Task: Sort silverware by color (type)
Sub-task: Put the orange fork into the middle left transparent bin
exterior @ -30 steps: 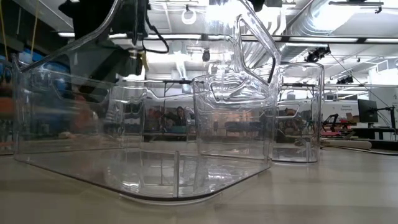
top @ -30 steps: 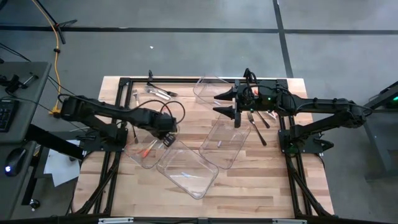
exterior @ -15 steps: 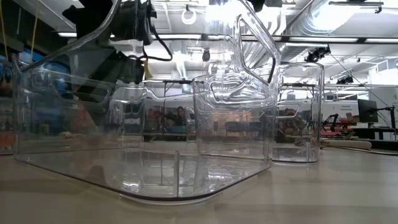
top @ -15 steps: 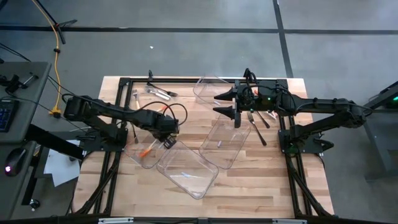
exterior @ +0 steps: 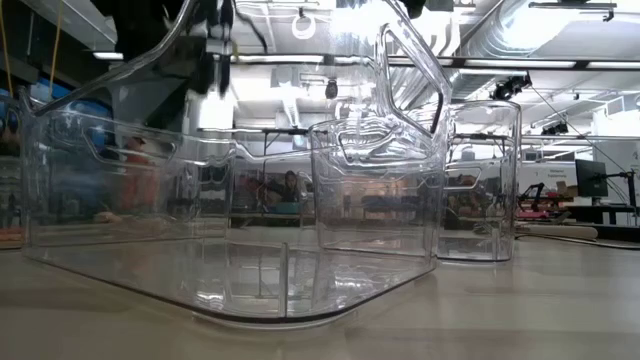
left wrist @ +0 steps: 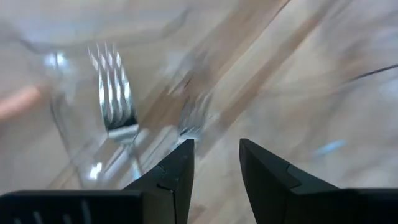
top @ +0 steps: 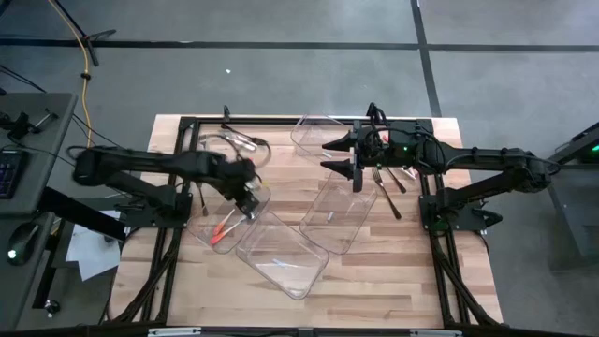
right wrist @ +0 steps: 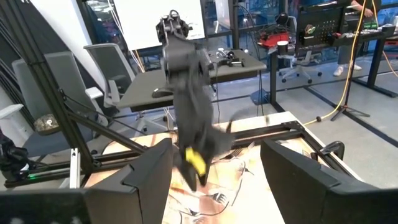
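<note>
My left gripper (top: 249,198) hangs over the left half of the table (top: 412,281), above the bin (top: 227,229) nearest the left edge, and my left fingers (left wrist: 177,171) stand a little apart with nothing between them. Past them, in my left wrist view, a fork (left wrist: 115,99) lies inside that bin, its silver tines clear and its handle blurred; an orange handle (top: 222,225) shows in the same bin from above. A second bin (top: 281,255) lies just beside it toward the near edge, holding a small pale-blue strip (top: 281,261), too faint to name. A third bin (top: 339,214) sits mid-table, with a small pale piece (top: 329,216) in it that I cannot make out. My right gripper (top: 339,155) is poised above the far end of that bin, fingers (right wrist: 149,177) spread wide and empty. Right of it, black silverware (top: 385,187) lies loose on the wood near the right edge. A fourth bin (top: 315,131) rests at the far edge, and more silver pieces (top: 239,139) lie loose by the far left corner. From table height I see only the bins' clear walls (exterior: 200,190).
</note>
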You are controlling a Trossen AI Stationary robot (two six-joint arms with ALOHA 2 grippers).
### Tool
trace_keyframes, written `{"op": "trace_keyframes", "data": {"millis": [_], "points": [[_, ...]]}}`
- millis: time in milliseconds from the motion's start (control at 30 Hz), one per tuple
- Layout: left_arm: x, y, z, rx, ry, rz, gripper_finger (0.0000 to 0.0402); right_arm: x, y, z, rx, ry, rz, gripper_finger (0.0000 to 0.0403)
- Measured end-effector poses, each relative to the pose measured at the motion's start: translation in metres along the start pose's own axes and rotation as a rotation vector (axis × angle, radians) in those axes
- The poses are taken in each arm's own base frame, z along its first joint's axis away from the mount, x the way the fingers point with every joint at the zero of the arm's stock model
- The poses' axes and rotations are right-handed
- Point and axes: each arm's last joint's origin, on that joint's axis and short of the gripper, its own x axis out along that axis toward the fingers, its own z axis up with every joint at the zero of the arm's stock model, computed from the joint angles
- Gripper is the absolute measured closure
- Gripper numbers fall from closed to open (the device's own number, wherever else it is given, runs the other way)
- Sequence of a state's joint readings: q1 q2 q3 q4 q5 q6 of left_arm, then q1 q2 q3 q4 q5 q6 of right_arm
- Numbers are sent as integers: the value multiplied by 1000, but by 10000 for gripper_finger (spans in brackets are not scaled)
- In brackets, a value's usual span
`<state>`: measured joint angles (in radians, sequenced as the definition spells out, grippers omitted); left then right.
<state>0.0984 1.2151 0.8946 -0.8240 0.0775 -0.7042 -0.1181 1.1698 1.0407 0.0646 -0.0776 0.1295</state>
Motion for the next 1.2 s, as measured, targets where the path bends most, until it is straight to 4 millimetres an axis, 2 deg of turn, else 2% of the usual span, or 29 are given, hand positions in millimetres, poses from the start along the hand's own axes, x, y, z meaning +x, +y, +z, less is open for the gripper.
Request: {"op": "trace_keyframes", "data": {"millis": [133,267,333,433,533,700,967,1200], "points": [[-62,-2,6,37,-329,-125,286,0,0,1,-1,-7,1,174],[-113,-5,10,115,-758,-212,286,0,0,1,-1,-8,1,174],[-130,-8,13,168,-919,-244,286,-1,0,2,-1,-13,2,174],[-143,-14,18,275,-1069,-278,286,-4,1,5,-3,-37,5,174],[-149,-23,25,414,-1169,-335,286,-9,2,10,-4,-65,-6,174],[-143,-38,40,539,-1251,-418,286,-13,1,15,-5,-105,-53,174],[-125,-49,54,514,-1236,-459,286,-13,1,14,-4,-97,-59,174],[-124,-49,55,529,-1240,-448,286,-13,1,14,-4,-98,-58,174]]}}
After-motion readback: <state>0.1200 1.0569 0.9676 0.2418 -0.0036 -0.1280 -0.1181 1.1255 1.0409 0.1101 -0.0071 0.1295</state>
